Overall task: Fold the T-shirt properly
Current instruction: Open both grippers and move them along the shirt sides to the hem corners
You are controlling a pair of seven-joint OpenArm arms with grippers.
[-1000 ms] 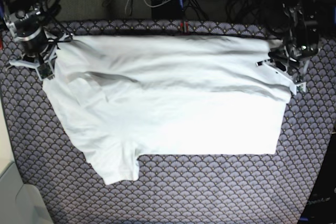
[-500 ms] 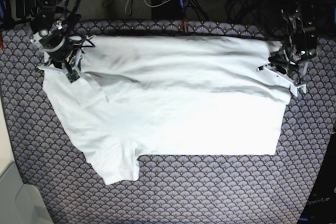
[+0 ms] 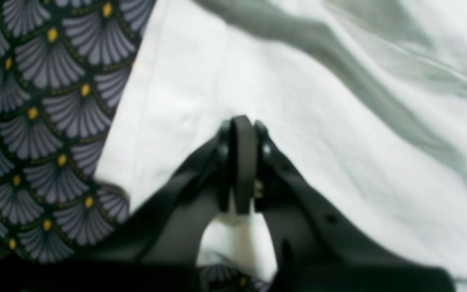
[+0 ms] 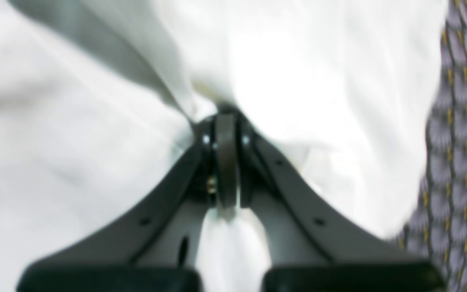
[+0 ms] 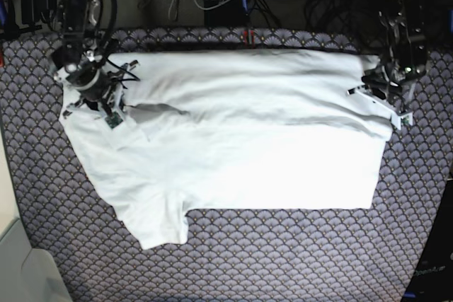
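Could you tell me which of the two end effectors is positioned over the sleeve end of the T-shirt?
The right end effector; the T-shirt spreads its sleeve on that side, while the left end effector sits at the straight hem edge.

Both arms are showing black housings wrapped in loose black cables. Left gripper (image 3: pixel 243 162): dark grey fingers (image 3: pixel 310 215) tapering into a V, small round holes, a screw glinting near the tip. Right gripper (image 4: pixel 226 158): same build, two bright screws.

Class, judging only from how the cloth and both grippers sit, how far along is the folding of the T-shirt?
Done: one lengthwise fold lies across the T-shirt. In hand: the right gripper is shut on fabric at the sleeve end; the left gripper sits shut at the hem end. Left: a sleeve hangs out; no compact fold yet.
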